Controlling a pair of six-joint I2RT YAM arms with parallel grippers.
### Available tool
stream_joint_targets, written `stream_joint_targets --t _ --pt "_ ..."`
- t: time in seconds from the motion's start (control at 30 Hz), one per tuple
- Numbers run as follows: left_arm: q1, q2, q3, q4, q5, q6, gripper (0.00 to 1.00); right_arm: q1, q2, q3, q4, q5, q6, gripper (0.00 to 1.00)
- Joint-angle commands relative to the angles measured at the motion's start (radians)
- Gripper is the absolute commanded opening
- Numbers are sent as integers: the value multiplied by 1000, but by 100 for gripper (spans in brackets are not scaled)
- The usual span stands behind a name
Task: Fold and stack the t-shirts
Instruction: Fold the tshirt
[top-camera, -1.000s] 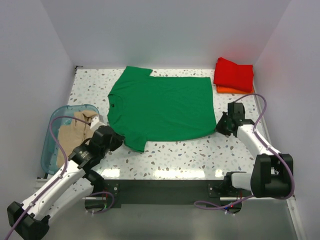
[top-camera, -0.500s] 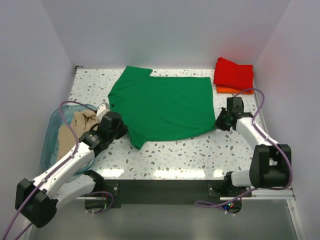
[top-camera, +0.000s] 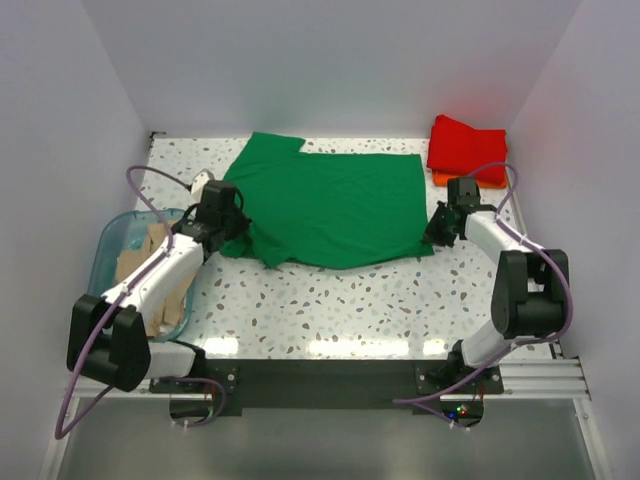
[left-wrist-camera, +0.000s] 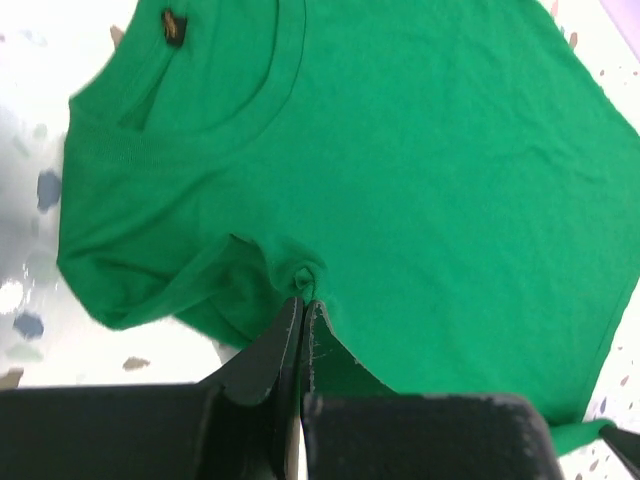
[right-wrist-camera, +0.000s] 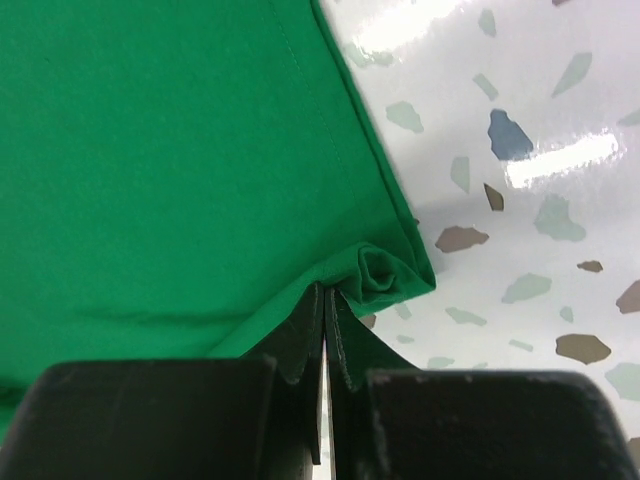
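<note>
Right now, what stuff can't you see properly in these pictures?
Top view: the orange t-shirt is mostly under the red t-shirt; only an edge shows.
Top view: the beige t-shirt in the bin is partly hidden by the left arm.
Left wrist view: the collar tag on the green t-shirt is too small to read.

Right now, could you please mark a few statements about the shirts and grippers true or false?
1. The green shirt lies spread open on the table. True.
2. The left gripper is open above it. False: it is shut on green cloth near the sleeve.
3. The right gripper is shut on a hem corner of the green shirt. True.
4. The red shirt is in the bin. False: it sits folded on the orange shirt; the bin holds the beige shirt.
</note>
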Motion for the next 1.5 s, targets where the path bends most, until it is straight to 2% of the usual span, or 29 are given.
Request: stream_joint_targets --t 0.0,0.33,0.77,1.47 --pt "51 49 76 67 38 55 0 -8 20 69 40 -16 23 0" --pt "140 181 204 73 94 96 0 -14 107 176 54 -51 57 0" --pt "150 325 371 42 100 118 0 -83 184 253 78 -99 75 0" --pt "204 405 405 55 115 113 0 -85 315 380 77 -170 74 0"
